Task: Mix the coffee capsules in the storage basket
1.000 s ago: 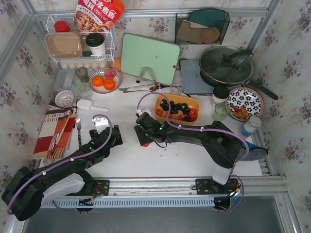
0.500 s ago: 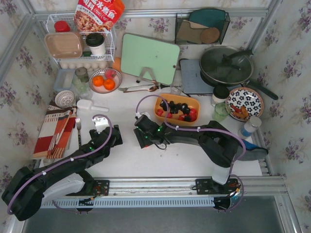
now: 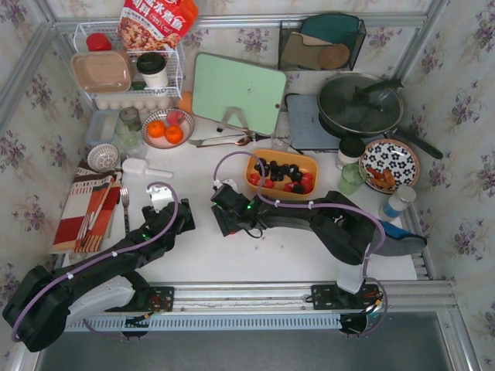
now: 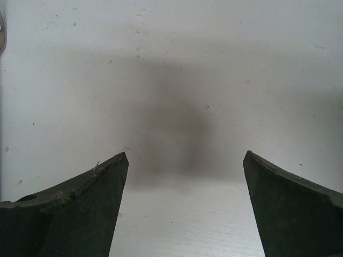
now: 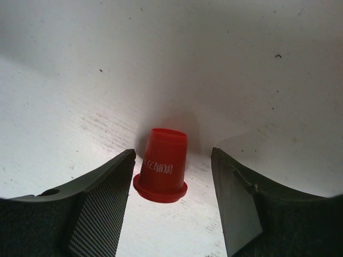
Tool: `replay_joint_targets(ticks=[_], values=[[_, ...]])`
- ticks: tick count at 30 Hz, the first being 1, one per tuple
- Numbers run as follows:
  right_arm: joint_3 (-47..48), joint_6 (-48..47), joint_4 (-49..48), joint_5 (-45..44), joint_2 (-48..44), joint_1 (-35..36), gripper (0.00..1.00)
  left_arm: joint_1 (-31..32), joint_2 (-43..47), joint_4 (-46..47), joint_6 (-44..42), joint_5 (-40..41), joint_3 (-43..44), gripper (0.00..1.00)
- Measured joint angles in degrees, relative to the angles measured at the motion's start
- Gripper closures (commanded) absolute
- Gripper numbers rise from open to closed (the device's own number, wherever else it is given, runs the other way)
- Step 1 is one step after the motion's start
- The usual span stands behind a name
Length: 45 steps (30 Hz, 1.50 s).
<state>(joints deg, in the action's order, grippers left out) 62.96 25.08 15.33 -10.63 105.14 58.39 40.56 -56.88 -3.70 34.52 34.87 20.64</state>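
The orange storage basket [image 3: 256, 165] sits mid-table and holds several red and black coffee capsules [image 3: 283, 177]. One red capsule [image 5: 161, 165] stands rim-down on the white table, left of the basket. My right gripper [image 3: 227, 217] hangs over it and hides it in the top view. In the right wrist view that gripper [image 5: 172, 159] is open, with the capsule between its jaws, close to the left finger and apart from the right one. My left gripper [image 3: 182, 217] is open and empty over bare table, as the left wrist view [image 4: 186, 158] shows.
A green cutting board [image 3: 238, 93] and a lidded pan [image 3: 360, 104] stand behind the basket. A flowered plate [image 3: 389, 165] and a glass [image 3: 352, 177] are to its right. A bowl of oranges [image 3: 166, 130], a white scoop [image 3: 143, 168] and a striped cloth with cutlery [image 3: 89, 205] lie at the left.
My right gripper has come down a little, and still covers the red capsule in the top view. The left arm has not moved.
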Motion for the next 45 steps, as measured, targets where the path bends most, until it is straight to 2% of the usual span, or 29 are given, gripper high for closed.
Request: replay_joint_targets(ticks=[14, 21, 32, 41, 45], values=[[2.93, -0.35, 1.75, -2.16, 2.21, 0.79, 0.34, -0.04, 0.31, 0.00, 0.02, 0.00, 0.00, 0.09], [4.46, -0.50, 3.39, -3.15, 3.28, 0.83, 0.39, -0.04, 0.31, 0.00, 0.02, 0.00, 0.00, 0.09], [7.32, -1.68, 5.09, -4.11, 5.38, 0.85, 0.39, -0.04, 0.37, 0.00, 0.02, 0.00, 0.00, 0.09], [9.70, -2.49, 5.79, -4.17, 7.08, 0.87, 0.50, -0.11, 0.37, 0.00, 0.02, 0.00, 0.00, 0.09], [9.68, -2.58, 5.79, -4.24, 7.08, 0.92, 0.58, -0.13, 0.37, 0.00, 0.02, 0.00, 0.00, 0.09]])
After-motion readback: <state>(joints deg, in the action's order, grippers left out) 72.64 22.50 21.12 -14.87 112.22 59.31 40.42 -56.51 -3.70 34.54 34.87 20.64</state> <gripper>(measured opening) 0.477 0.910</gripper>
